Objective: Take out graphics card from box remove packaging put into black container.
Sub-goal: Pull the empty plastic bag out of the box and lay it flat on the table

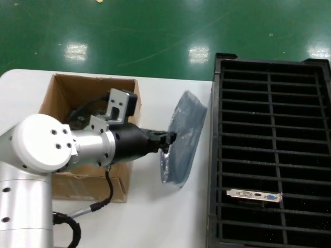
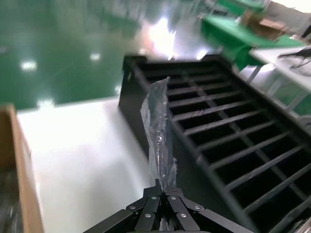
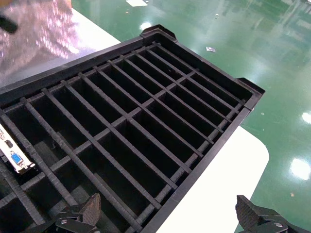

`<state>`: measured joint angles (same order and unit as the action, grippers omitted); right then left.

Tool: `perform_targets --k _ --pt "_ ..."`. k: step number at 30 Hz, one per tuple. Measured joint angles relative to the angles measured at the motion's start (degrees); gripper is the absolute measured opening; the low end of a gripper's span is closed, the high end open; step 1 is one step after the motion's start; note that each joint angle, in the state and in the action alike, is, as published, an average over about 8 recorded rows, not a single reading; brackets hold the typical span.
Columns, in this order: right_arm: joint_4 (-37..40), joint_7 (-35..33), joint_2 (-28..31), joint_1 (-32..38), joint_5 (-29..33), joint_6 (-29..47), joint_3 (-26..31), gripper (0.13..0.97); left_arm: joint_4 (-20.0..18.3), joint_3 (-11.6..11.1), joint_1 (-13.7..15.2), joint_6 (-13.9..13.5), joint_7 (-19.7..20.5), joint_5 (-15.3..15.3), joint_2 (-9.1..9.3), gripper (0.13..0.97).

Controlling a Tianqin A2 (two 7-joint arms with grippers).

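Now one packaging [image 1: 182,138] in left pincer [image 1: 166,140]

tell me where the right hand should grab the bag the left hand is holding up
Probably the free top edge of the grey bag, coming from the black container side. The left hand already pinches its left edge, and the bag stands thin and upright, leaving the upper end clear.
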<state>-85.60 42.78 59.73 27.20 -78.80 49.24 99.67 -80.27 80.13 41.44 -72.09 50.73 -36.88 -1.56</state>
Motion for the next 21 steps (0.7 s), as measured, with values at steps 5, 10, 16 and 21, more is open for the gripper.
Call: perform_targets --k 5,10,16,21 --pt "0.0 0.0 0.0 0.0 0.0 0.0 0.0 0.966 3.74 3.2 0.27 3.51 4.48 3.18 -0.34 0.149" --pt "0.0 0.0 0.0 0.0 0.0 0.0 0.0 0.966 7.38 5.5 1.15 7.25 6.53 4.11 -0.22 0.166" --pt "0.0 0.0 0.0 0.0 0.0 0.0 0.0 0.966 10.64 7.9 2.82 10.7 7.9 3.56 -0.34 0.189" --pt "0.0 0.0 0.0 0.0 0.0 0.0 0.0 0.966 9.69 9.27 3.72 11.51 8.66 2.05 -1.53 0.248"
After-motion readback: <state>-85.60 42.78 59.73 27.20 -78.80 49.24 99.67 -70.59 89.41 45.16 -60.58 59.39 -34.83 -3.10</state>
